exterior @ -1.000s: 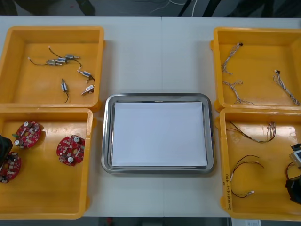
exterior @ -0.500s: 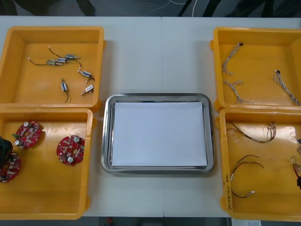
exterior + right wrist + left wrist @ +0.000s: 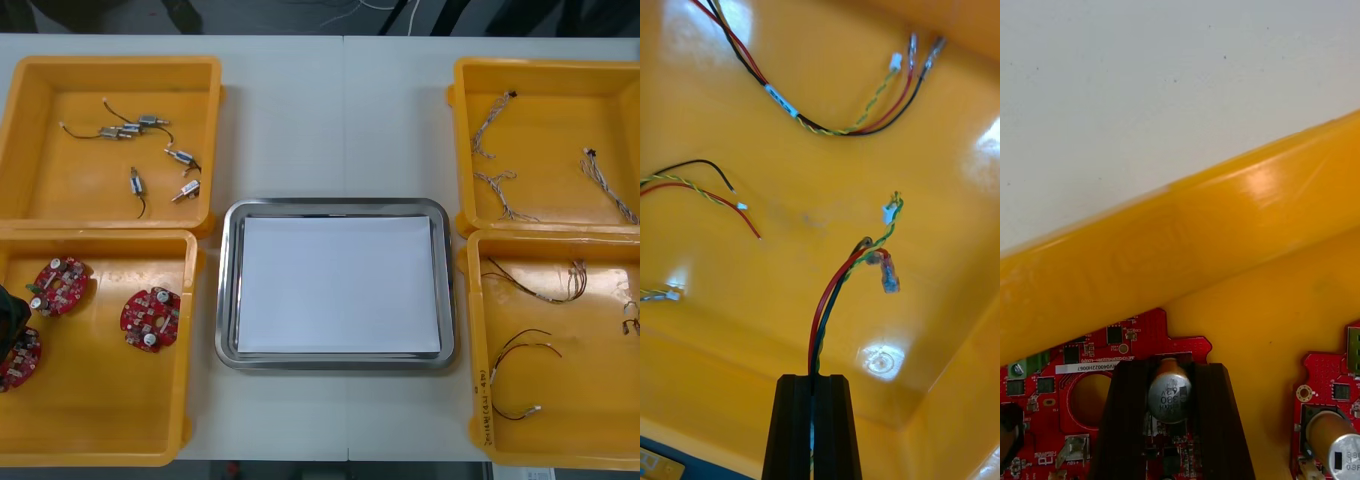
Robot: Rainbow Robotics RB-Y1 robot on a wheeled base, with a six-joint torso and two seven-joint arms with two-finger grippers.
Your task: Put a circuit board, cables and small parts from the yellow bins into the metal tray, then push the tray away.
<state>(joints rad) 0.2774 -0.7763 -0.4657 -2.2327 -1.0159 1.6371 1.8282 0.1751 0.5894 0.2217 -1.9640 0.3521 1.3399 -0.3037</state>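
My left gripper is at the left edge of the near left yellow bin, over a round red circuit board. In the left wrist view its fingers are shut on a silver cylinder standing on that circuit board, close to the bin's wall. Two more boards lie in the same bin. My right gripper is shut on a red and yellow cable above the orange bin floor. That cable's end shows at the right edge of the front view.
The metal tray, white inside, sits between the bins. Small metal parts lie in the far left bin and twisted blue and white cables in the far right one. Loose cables lie in the near right bin.
The right gripper has gone out of the front view past the right edge, taking its cable along. The left gripper's fingers have closed on the circuit board.
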